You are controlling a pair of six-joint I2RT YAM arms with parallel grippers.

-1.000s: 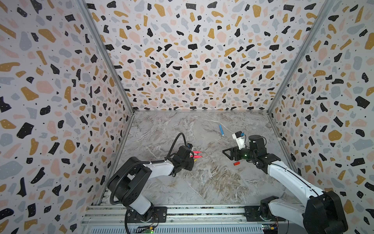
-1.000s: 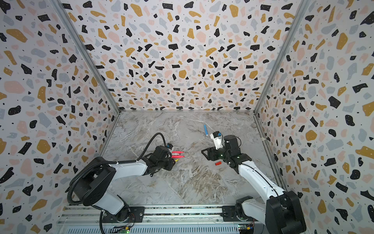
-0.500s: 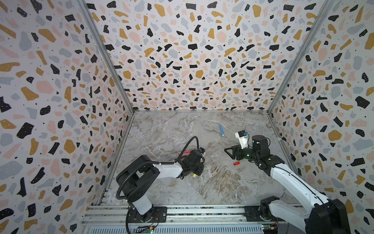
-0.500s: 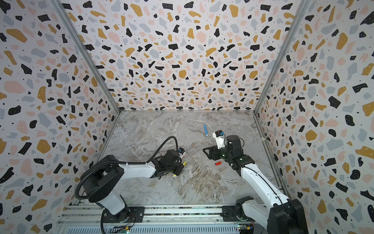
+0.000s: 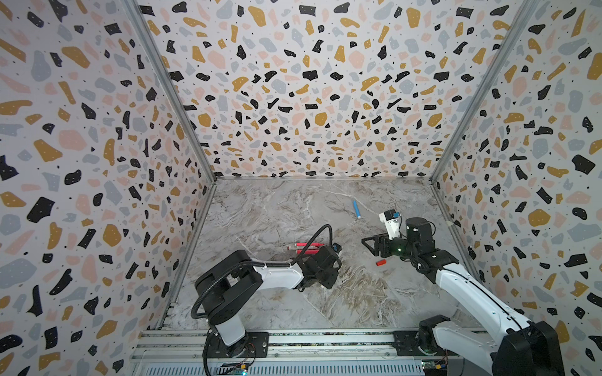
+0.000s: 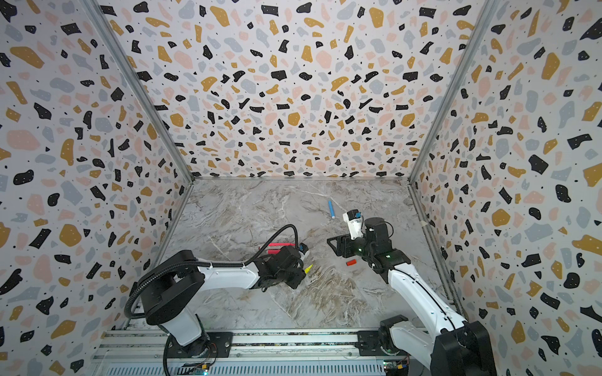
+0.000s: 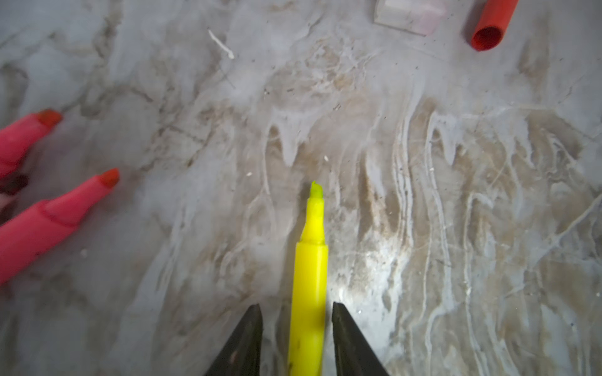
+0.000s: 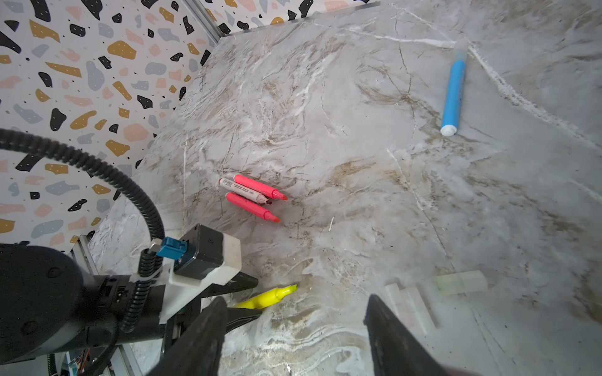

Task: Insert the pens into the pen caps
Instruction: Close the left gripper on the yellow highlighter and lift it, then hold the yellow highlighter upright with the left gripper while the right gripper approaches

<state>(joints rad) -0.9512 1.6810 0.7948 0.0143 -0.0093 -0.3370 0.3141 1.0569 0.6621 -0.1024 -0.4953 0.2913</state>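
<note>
One yellow pen (image 7: 309, 267) sat between the jaws of the left pincer (image 7: 295, 311). Its long axis ran in line with the pincer, bare tip pointing straight ahead. Slim gaps showed at both jaws, so couldn't tell if it was clamped or just bracketed.

The red cap (image 7: 488, 27) lay on the surface (image 5: 293, 211) ahead of the tip and off to one side, well apart, open mouth turned back toward the left pincer. The right pincer (image 8: 294, 301) hung wide apart and empty, near the clear caps (image 8: 410, 306) and a yellowish cap (image 8: 461, 282). The right arm was nearer all the caps.

Probably next: line the tip up with a cap mouth. The pink pens (image 8: 257, 198) and blue pen (image 8: 452, 94) lay aside.
</note>
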